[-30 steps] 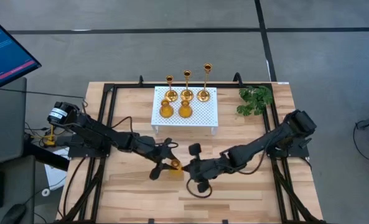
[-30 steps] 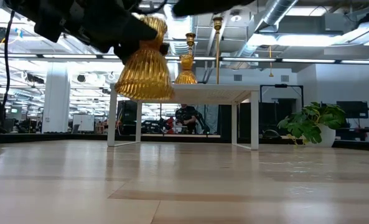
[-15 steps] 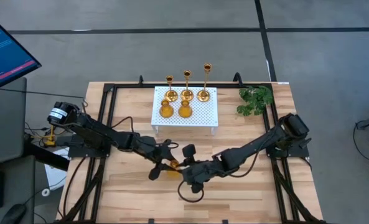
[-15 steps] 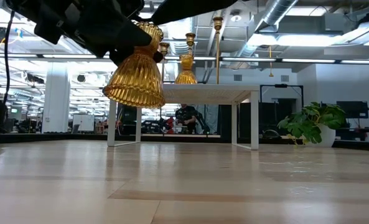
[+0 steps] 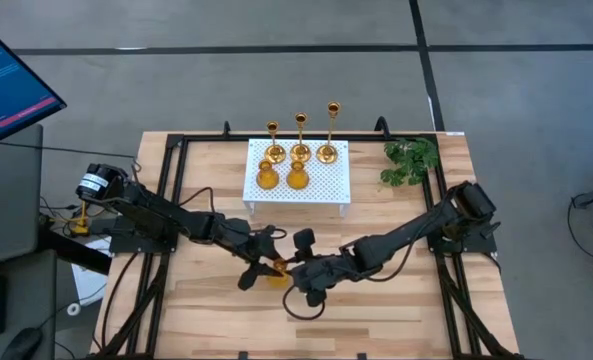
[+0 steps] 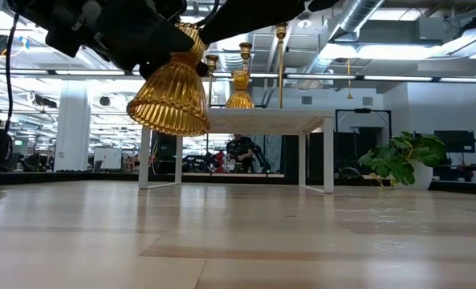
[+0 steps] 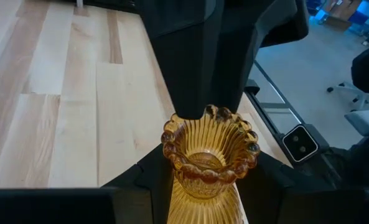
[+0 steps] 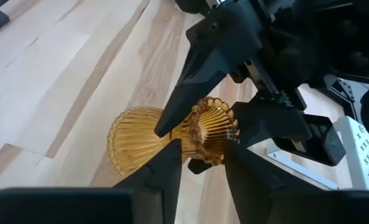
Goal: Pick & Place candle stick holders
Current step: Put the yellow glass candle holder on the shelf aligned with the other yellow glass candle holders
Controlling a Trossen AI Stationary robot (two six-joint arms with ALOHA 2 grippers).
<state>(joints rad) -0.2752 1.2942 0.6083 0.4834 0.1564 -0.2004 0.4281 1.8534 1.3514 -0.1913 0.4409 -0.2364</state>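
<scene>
One short cone-shaped gold candle stick holder [image 6: 172, 90] hangs tilted in the air above the table's near middle, with my left gripper [image 5: 264, 266] shut on it. My right gripper [image 5: 296, 270] has come up to it from the table's right and is open. Its fingers stand on either side of the holder's scalloped cup [image 8: 212, 132]. Three tall holders [image 5: 300, 140] and two squat ones [image 5: 281, 178] rest on their bases on a white perforated stand [image 5: 321, 185] at the far middle. My left gripper pinches the holder's narrow neck [image 8: 184, 142], between the cup and the ribbed skirt, with its two fingers. They come from the table's left. The holder is lifted clear and tilted, its wide skirt [image 6: 169, 112] lowest. My right gripper's fingers [image 8: 162, 171] flank the cup; I cannot tell whether they touch it.
A green plant stands in a white pot at the far right of the table. Black frame rails [image 5: 166, 200] run along the table's left and right sides. Bare wood shows along the near edge [image 5: 376, 320].
My right gripper has moved toward the table's left, up to the holder in my left gripper. The holder has tipped from nearly upright to tilted, its skirt swinging a little toward the left; it stays clear of the table.
</scene>
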